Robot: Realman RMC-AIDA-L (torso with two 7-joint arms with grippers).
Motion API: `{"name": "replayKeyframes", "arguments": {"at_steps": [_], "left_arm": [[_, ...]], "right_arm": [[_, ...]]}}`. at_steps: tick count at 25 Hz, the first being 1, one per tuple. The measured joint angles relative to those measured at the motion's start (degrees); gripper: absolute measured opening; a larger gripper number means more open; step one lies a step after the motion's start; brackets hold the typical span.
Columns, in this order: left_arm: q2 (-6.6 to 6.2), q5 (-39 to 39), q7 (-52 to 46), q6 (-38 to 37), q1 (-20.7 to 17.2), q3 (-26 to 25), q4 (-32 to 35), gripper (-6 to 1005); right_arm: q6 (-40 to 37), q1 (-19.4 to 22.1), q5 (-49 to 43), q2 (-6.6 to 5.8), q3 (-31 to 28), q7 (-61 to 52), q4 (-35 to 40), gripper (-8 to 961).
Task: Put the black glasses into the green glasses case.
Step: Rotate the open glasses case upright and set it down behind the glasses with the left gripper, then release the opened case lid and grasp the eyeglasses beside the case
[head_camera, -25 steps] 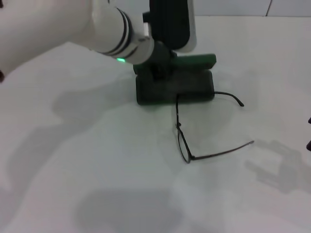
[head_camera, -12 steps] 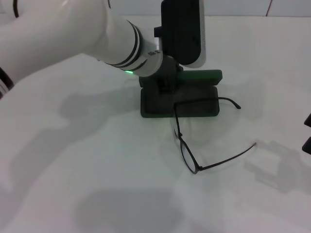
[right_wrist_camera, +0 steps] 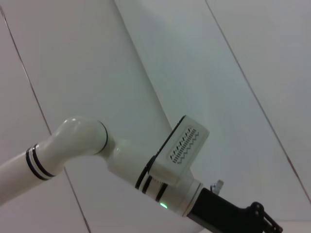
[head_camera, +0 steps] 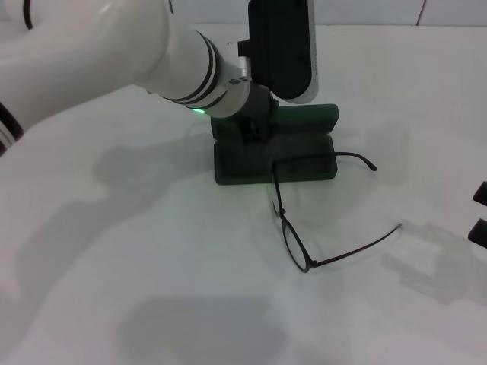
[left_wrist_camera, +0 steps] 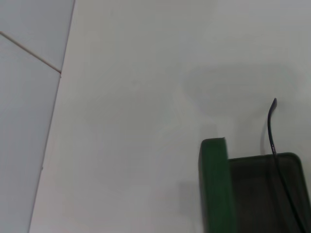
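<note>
The green glasses case [head_camera: 304, 161] lies open on the white table, its lid [head_camera: 308, 118] raised at the back. My left gripper [head_camera: 255, 128] reaches down from the upper left onto the case's lid near its middle and grips it; the wrist hides most of the fingers. The black glasses [head_camera: 294, 242] rest on the table in front of the case, arms unfolded. One temple arm [head_camera: 342, 155] lies across the case's tray, the other [head_camera: 358, 246] on the table. The left wrist view shows the case's lid edge [left_wrist_camera: 214, 189], the tray [left_wrist_camera: 257, 194] and that temple tip [left_wrist_camera: 271, 131]. My right gripper [head_camera: 481, 211] sits open at the far right edge.
The table [head_camera: 152, 251] is bare white around the case, with the arms' shadows on it. A pale wall [head_camera: 365, 11] runs behind the table's back edge. The right wrist view shows only my left arm [right_wrist_camera: 77, 141] against wall panels.
The left gripper and the case shifted right, then slightly back left. The glasses moved with them, and one temple now lies over the tray. The right gripper dropped a little.
</note>
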State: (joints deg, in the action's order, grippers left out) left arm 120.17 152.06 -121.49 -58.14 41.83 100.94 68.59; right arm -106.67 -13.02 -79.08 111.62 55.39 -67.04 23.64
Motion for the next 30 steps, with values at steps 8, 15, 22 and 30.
{"name": "replayKeyframes", "arguments": {"at_steps": [8, 15, 22, 30], "left_arm": [[-0.03, 0.0, -0.4, -0.7, -0.4, 0.6, 2.5, 432], [-0.13, -4.3, -1.1, -4.0, -6.6, -2.4, 17.1, 464], [-0.37, -29.6, 5.2, -3.7, -17.4, -13.9, 29.4, 461], [-0.35, -40.6, 13.9, -5.8, -25.2, -16.3, 28.1, 458]], "right_arm": [[1.6, -0.8, -0.8, 0.33, 0.0, -0.2, 0.0, 723], [5.8, -6.3, -3.0, 1.39, 0.7, -5.9, 2.8, 722], [16.2, -15.5, -21.1, 3.44, 7.3, -38.4, 23.2, 700], [19.5, -30.7, -43.6, 4.02, 19.8, -71.8, 33.9, 686]]}}
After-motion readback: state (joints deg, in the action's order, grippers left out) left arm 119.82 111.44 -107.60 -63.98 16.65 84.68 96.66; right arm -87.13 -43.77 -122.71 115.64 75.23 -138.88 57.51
